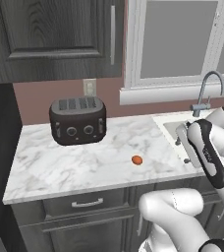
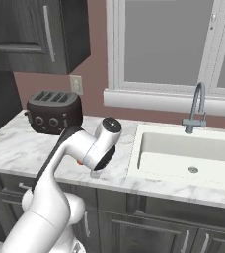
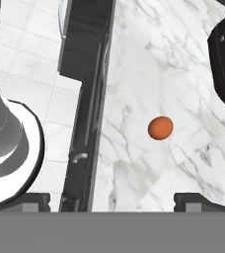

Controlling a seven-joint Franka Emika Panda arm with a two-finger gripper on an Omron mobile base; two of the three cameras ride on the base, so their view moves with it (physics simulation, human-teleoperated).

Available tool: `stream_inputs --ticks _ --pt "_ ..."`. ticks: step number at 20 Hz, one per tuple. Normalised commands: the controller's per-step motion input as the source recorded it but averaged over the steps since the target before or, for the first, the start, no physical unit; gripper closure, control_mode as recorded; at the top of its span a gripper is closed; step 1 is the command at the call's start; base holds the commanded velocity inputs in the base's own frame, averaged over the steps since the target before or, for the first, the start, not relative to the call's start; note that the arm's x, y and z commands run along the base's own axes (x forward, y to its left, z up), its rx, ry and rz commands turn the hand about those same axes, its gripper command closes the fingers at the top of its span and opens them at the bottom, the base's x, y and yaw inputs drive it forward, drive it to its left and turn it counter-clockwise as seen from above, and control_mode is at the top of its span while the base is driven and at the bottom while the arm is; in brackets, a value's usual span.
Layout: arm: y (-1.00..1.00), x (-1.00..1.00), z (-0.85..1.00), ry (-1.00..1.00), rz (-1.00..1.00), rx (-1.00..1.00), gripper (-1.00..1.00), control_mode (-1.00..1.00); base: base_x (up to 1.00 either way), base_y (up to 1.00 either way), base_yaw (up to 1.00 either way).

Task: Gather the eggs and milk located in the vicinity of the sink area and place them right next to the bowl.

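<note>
Base views' shared counter (image 1: 84, 162)

Obstacle: squat black four-slot toaster (image 1: 78, 120) stood at 10 o'clock from small orange-brown egg (image 1: 137, 160); bare white marble counter (image 1: 60, 167) lay elsewhere.

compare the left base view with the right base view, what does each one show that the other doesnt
The left base view alone shows the whole egg lying bare on the marble counter, between the toaster and the sink. The right base view alone shows the full sink basin with its drain; the arm covers most of the egg there. Both share the toaster, faucet, window, wall outlet and counter.
</note>
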Motion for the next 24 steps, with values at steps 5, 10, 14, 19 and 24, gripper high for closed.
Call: stream_inputs --ticks 5,10,14,19,24 --pt "0.0 0.0 0.0 0.0 0.0 0.0 -1.0 1.0 0.25 0.29 0.05" --pt "0.0 0.04 -0.04 0.0 0.0 0.0 -1.0 -1.0 0.04 0.02 0.01" --pt "0.0 0.0 0.0 0.0 0.0 0.0 -1.0 -1.0 0.0 0.0 0.0" --pt "0.0 0.01 0.0 0.0 0.0 0.0 -1.0 -1.0 0.0 0.0 0.0" --pt "0.14 0.07 -0.07 0.0 0.0 0.0 -1.0 -1.0 0.0 0.0 0.0"
